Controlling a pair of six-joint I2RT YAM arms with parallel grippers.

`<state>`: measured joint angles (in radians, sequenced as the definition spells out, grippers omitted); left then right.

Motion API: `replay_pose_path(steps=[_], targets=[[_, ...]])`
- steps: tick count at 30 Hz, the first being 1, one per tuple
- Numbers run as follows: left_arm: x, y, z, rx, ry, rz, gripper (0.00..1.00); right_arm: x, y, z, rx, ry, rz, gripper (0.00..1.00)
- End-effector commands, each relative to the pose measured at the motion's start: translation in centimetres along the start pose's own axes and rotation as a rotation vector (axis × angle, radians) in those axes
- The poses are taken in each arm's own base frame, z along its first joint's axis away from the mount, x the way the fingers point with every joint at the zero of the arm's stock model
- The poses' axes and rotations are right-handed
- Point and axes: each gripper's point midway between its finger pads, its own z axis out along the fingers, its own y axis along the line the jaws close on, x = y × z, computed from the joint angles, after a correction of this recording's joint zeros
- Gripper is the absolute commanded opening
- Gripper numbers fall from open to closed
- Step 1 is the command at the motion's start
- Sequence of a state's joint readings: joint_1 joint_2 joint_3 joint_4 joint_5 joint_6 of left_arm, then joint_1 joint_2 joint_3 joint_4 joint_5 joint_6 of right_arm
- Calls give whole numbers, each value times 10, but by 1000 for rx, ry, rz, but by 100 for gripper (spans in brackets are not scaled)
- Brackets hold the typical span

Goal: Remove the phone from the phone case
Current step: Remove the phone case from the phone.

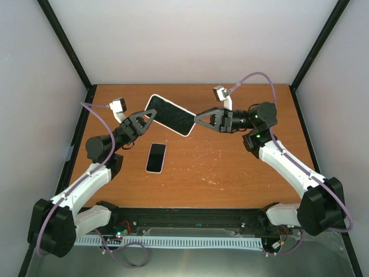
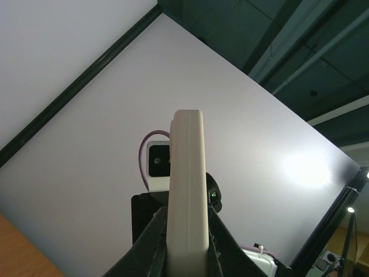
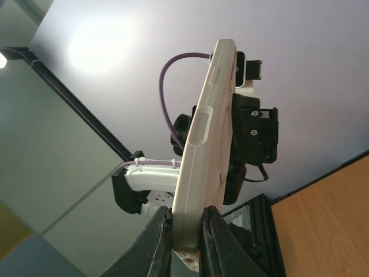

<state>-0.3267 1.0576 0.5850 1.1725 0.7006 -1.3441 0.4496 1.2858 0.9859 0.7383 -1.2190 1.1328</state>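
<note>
Phone (image 1: 155,157), dark screen up, lies flat on the wooden worktop (image 1: 230,167) just in front of the left arm, touched by neither arm. Above and behind it, the cream phone case (image 1: 169,114) hangs in the air, slanted and stretched between the two arms. The left gripper (image 1: 151,117) is clamped on the case's upper-left end and the right gripper (image 1: 197,119) pinches its lower-right corner. Both wrist views show the case edge-on, squeezed between that arm's fingers, with moulded side buttons visible from the right. Seen from above, the case shows a dark face within a thin pale rim. Though one handset lies apart on the worktop, the separation is not yet complete: the case still has another phone in it. What seems left is to take that phone out of the case.
</note>
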Motion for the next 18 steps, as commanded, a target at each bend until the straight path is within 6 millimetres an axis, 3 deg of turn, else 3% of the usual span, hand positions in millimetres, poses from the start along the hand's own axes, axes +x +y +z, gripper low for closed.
replay_pose_path(steps=[1,5,18], targets=[[-1,-4,6,37,16,12,0,2,64,4,-170,26,-157,3],[3,-6,11,71,57,5,0,13,90,13,-238,79,-212,3],[17,-17,28,165,180,-12,0,30,140,16,-388,142,-334,3]])
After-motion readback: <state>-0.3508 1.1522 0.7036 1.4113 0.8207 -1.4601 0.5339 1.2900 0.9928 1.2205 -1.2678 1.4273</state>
